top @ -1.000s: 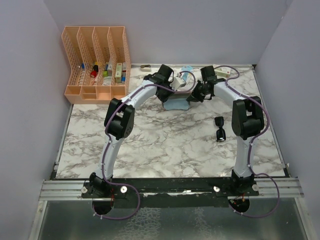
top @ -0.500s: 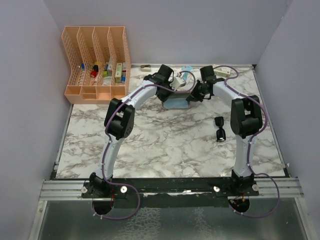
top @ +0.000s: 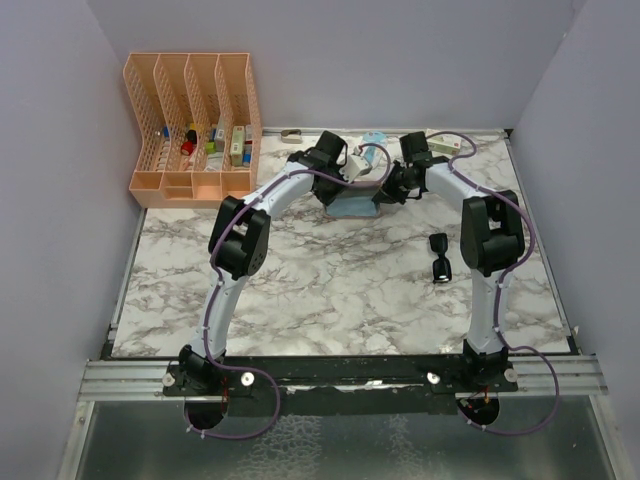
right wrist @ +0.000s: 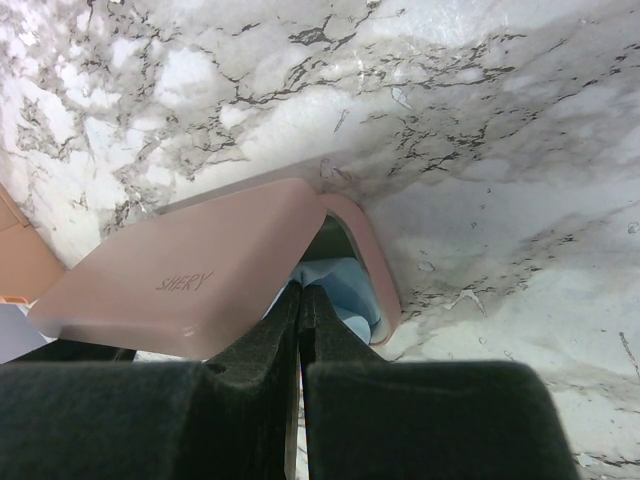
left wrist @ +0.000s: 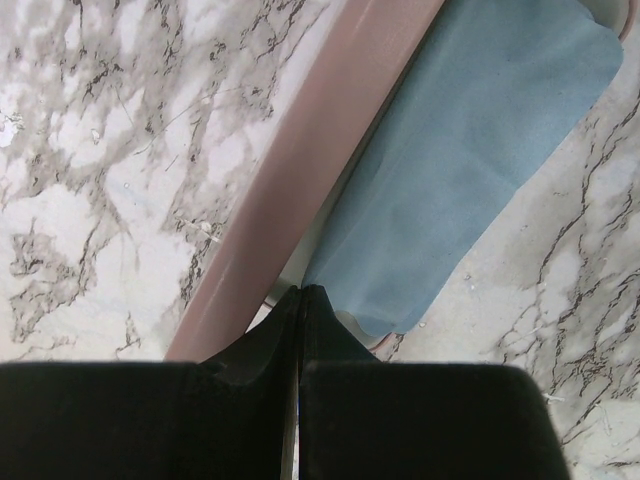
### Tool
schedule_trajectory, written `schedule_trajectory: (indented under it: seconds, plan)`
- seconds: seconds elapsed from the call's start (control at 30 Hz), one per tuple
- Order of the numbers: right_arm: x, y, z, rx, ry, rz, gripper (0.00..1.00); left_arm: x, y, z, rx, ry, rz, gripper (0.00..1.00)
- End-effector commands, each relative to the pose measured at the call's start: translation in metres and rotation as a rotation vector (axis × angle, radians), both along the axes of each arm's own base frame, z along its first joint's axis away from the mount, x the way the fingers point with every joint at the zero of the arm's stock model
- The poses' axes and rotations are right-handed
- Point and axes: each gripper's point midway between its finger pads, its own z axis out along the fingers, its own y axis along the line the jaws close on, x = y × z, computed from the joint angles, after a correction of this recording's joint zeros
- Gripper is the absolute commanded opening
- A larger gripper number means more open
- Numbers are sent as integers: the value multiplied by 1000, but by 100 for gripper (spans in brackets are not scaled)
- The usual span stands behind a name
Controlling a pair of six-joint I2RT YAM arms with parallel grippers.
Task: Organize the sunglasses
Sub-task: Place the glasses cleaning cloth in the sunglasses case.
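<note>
One pair of sunglasses (top: pixel 438 258) lies well apart from both grippers, toward the right arm's base. The left gripper (left wrist: pixel 300 293) is clenched on a corner of the one cloth (left wrist: pixel 470 170). The right gripper (right wrist: pixel 300 292) is pressed closed at the mouth of the one case (right wrist: pixel 180 280); whether it pinches anything I cannot tell.

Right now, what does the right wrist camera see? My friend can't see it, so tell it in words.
A pink rounded oblong case lies on the white marble table, its lid slightly open with a light blue cloth peeking out. The right gripper, black fingers shut, points at the opening.
</note>
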Motion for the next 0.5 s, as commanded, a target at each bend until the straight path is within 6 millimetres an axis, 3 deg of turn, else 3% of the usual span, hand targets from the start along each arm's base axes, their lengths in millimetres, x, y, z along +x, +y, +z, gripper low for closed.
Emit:
schedule_trajectory:
  seconds: [0.0, 0.47]
  plan:
    - [16, -7, 3, -13, -45, -14, 1, 3, 5, -1, 22, -16, 20, 0]
    - [21, -6, 6, -5, -68, -20, 1, 10, 7, 3, 30, -44, 37, 0]
